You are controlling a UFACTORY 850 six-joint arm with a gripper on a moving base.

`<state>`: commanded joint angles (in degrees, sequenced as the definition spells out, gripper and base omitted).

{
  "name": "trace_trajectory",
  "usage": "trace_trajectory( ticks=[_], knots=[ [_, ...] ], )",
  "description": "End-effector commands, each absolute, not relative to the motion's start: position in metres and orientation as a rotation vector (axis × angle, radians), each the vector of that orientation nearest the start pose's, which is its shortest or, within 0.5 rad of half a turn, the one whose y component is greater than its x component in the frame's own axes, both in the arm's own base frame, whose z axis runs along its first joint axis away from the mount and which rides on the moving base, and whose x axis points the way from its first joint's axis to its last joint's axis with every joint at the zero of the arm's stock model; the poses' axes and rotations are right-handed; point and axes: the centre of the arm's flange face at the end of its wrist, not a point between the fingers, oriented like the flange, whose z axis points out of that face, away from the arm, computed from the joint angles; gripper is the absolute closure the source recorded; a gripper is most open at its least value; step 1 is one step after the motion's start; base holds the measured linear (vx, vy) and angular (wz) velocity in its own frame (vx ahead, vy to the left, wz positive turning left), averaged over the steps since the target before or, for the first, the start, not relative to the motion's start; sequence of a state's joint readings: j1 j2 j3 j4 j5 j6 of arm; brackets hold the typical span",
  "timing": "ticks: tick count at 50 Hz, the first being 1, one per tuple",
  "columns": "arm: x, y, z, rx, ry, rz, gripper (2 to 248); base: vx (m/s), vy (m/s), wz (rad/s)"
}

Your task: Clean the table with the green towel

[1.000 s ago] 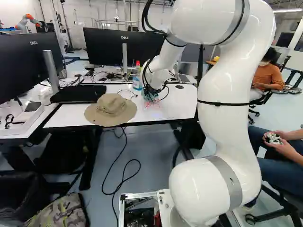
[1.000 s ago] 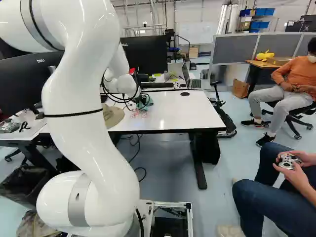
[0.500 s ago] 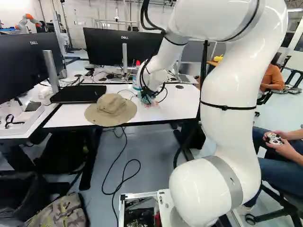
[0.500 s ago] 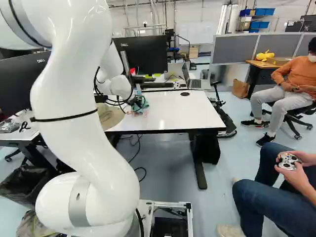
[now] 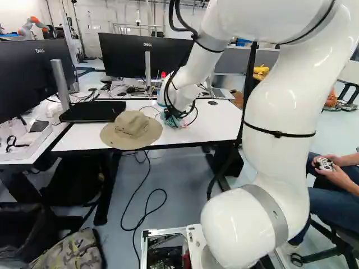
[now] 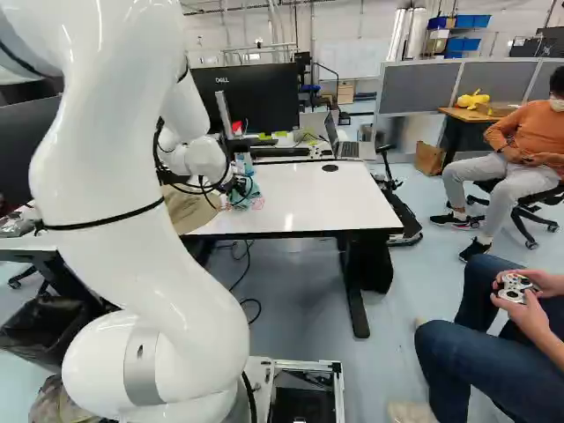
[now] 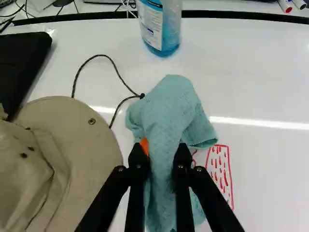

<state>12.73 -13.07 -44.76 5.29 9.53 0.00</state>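
Low over the white table (image 6: 326, 198), the gripper (image 6: 240, 185) is partly hidden by cables and cloth in the right base view. In the wrist view the gripper (image 7: 161, 157) is shut on the green towel (image 7: 169, 116), which bunches between both fingers and spreads onto the tabletop ahead of and under them. Red marker drawing (image 7: 219, 169) shows beside the towel; part of it is covered by cloth and a finger.
A tan hat (image 5: 132, 130) lies close beside the gripper, its cord reaching toward the towel. A blue liquid bottle (image 7: 161, 24) stands ahead of the towel. Monitors (image 5: 134, 56) and a black case (image 5: 92, 111) are on the tables. A seated person's legs (image 6: 467, 344) are at the right.
The arm has swung a little toward the hat, carrying the towel along over the red drawing. In the base views the table and hat stay put; the base has not moved.
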Motion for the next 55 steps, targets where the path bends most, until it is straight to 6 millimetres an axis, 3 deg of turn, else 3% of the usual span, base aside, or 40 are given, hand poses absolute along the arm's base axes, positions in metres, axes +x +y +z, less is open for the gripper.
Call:
trace_trajectory(
  ticks=[10,26,36,55],
  knots=[
    [0.471,0.117,0.393,-2.842,-0.214,-1.051,188,0.000,0.000,0.000],
    [0.441,0.115,0.393,-2.845,-0.229,-1.036,188,0.000,0.000,0.000],
    [0.430,0.102,0.393,-2.855,-0.200,-1.036,188,0.000,0.000,0.000],
    [0.429,0.072,0.393,-2.881,-0.105,-1.045,188,0.000,0.000,0.000]
  ],
)
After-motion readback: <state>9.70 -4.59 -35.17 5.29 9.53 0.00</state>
